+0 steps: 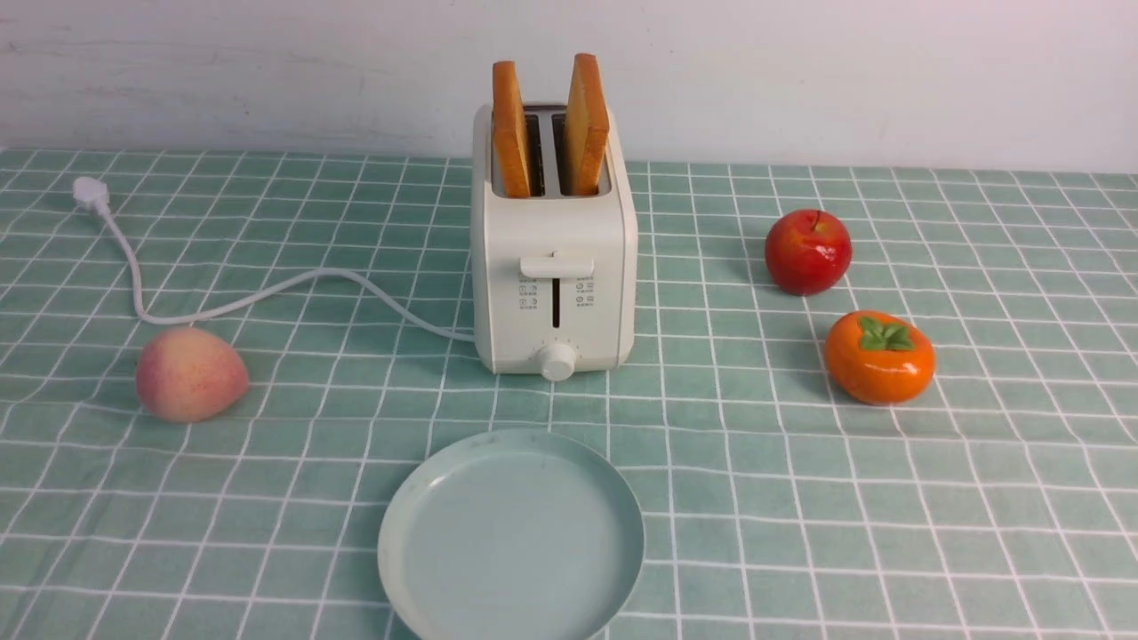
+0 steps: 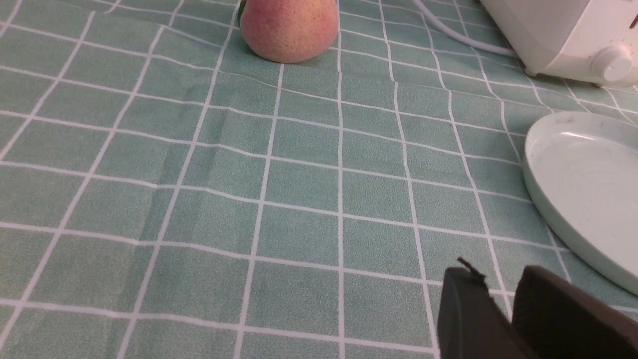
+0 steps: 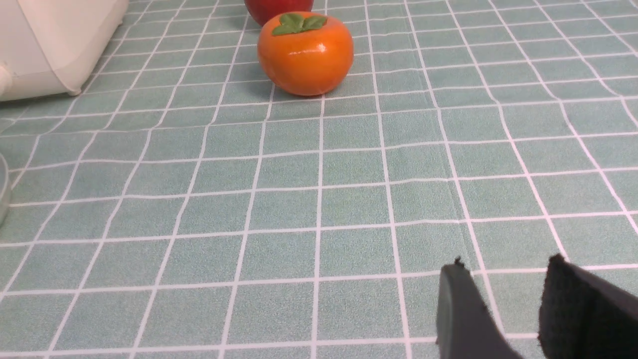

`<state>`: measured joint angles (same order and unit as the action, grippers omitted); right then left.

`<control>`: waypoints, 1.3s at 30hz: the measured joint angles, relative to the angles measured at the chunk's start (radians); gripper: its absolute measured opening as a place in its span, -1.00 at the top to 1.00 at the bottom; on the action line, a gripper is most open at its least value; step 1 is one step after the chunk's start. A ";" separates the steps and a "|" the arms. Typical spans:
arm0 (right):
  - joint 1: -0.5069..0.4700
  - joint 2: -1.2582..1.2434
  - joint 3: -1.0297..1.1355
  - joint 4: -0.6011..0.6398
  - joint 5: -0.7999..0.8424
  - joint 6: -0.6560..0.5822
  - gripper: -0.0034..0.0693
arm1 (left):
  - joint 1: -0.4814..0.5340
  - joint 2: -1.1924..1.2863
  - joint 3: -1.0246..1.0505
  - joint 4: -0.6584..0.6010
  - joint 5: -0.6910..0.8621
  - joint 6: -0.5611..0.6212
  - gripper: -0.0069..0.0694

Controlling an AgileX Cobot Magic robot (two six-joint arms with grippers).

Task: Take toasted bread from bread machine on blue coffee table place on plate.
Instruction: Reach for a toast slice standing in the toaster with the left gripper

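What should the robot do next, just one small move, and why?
Probably raise the right end effector toward the right slice of toast. It and the left slice stand up out of the toaster, the plate in front is bare, and that end effector hangs low over the tablecloth, jaws apart, empty.

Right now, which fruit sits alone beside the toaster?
The peach, alone left of the toaster; the red apple and orange persimmon sit together on the right.
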<state>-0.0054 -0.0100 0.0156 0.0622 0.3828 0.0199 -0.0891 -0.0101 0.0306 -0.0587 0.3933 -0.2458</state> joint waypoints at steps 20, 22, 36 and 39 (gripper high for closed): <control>0.000 0.000 0.000 0.000 0.000 0.000 0.25 | 0.000 0.000 0.000 0.030 -0.036 0.022 0.45; 0.000 0.000 0.000 0.000 0.000 0.000 0.25 | 0.000 0.000 0.000 0.017 -0.081 0.018 0.44; 0.000 0.000 0.000 0.000 0.000 0.000 0.25 | 0.000 0.000 0.000 -0.427 -0.572 -0.202 0.43; 0.001 0.000 0.002 0.078 -0.021 0.016 0.25 | 0.000 0.000 0.000 -0.464 -0.703 -0.259 0.45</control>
<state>-0.0043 -0.0100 0.0171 0.1397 0.3618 0.0361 -0.0891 -0.0101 0.0306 -0.5223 -0.3094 -0.5047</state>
